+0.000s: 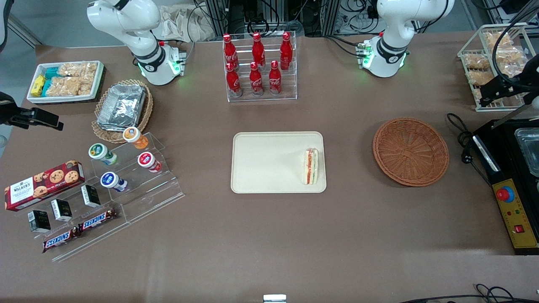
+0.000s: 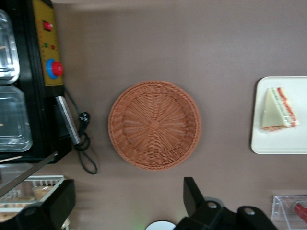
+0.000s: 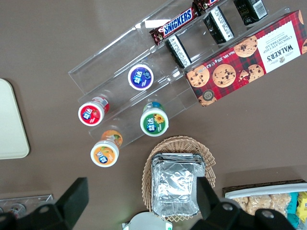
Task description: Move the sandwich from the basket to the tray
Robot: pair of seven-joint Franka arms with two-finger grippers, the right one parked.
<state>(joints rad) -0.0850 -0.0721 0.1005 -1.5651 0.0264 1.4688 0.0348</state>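
Note:
The sandwich (image 1: 311,166) (image 2: 278,109) lies on the cream tray (image 1: 265,164) (image 2: 283,141), at the tray's end nearest the basket. The reddish-brown wicker basket (image 1: 410,151) (image 2: 154,125) sits on the table with nothing in it, between the tray and the working arm's end. My gripper (image 1: 501,90) (image 2: 125,199) hangs high above the table toward the working arm's end, farther from the front camera than the basket. It is open, its black fingers (image 2: 192,196) wide apart with nothing between them.
A black machine with a red button (image 1: 507,193) and a coiled cable (image 1: 461,134) sit beside the basket. A wire rack of snack packs (image 1: 490,54) stands under the gripper. A cola bottle rack (image 1: 260,67) stands farther back than the tray. Snack displays (image 1: 126,168) fill the parked arm's end.

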